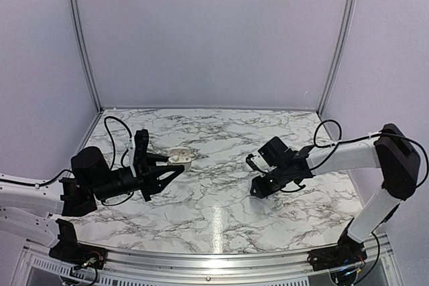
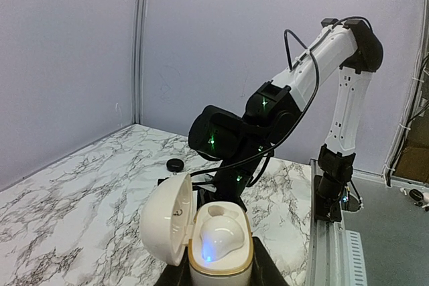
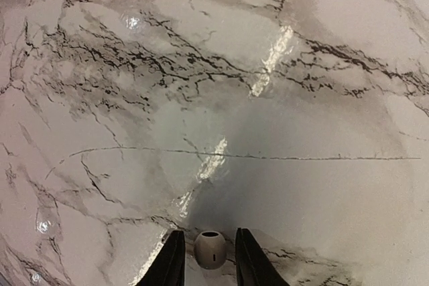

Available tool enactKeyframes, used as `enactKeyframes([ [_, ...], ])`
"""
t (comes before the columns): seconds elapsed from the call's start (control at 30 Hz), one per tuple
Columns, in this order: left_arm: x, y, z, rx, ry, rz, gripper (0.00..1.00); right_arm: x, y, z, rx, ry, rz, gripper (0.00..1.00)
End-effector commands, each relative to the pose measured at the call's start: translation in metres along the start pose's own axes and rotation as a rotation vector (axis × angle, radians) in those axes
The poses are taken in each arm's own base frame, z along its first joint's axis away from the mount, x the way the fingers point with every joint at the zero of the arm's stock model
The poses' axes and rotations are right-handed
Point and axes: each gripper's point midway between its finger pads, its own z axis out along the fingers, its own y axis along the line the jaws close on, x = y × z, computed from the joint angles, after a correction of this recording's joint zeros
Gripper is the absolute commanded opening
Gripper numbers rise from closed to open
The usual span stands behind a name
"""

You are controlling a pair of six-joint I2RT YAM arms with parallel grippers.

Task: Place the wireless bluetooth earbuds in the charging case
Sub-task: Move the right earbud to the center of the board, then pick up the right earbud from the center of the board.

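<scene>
Charging case (image 2: pixel 213 246) of cream-white rounded plastic, its lid hinged open, is pinched in the jaws of the left gripper (image 1: pixel 175 164) at the left of the marble table (image 1: pixel 221 219). The right gripper (image 3: pixel 208 234) has jaws slightly spread around a small pale rounded earbud (image 3: pixel 210 250), a thin gap on each side

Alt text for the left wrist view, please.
An open cream-white charging case sits at bottom centre, lid swung left, what looks like a white earbud seated in one well. Beyond it, the right arm reaches down to the marble table.
</scene>
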Motion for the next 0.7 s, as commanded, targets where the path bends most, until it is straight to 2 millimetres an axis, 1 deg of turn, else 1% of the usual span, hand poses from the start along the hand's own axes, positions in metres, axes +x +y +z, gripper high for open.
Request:
enactKeyframes([
  [0.0,-0.008,0.001,-0.002,-0.007,-0.032,0.001,0.0,-0.018,0.01,-0.015,-0.053,-0.08,-0.001,0.29],
  [0.07,-0.009,0.001,-0.002,-0.006,-0.034,0.002,0.0,-0.02,0.007,-0.017,-0.042,-0.085,0.004,0.29],
  [0.27,-0.011,0.002,-0.002,-0.009,-0.037,0.007,0.0,-0.01,0.001,-0.012,-0.02,-0.052,0.008,0.29],
  [0.67,-0.011,0.001,-0.002,-0.006,-0.036,0.006,0.0,0.002,-0.009,0.001,0.029,-0.005,0.014,0.27],
])
